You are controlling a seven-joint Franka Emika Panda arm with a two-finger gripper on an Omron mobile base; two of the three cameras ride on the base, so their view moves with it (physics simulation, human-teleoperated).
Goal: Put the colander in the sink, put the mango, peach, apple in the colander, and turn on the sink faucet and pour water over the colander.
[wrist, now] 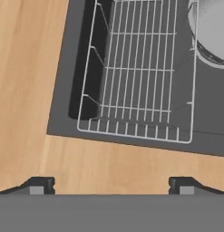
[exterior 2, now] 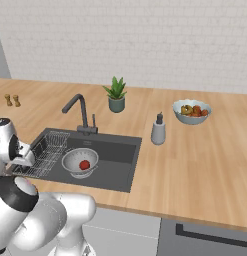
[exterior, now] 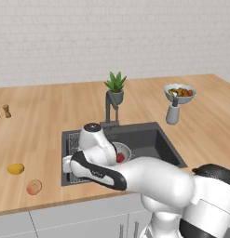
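The apple [exterior 2: 84, 164] is seen inside the colander [exterior 2: 80, 162] at the sink's [exterior 2: 120, 150] centre. The gripper [wrist: 109, 185] is spread wide, empty, at the frame's bottom, above the rack [wrist: 140, 81].

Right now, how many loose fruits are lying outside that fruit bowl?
3: the apple in the colander in the sink, the mango and the peach on the counter.

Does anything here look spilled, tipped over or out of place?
Nothing is spilled or tipped. The mango and peach lie loose on the counter left of the sink, while the apple sits in the colander.
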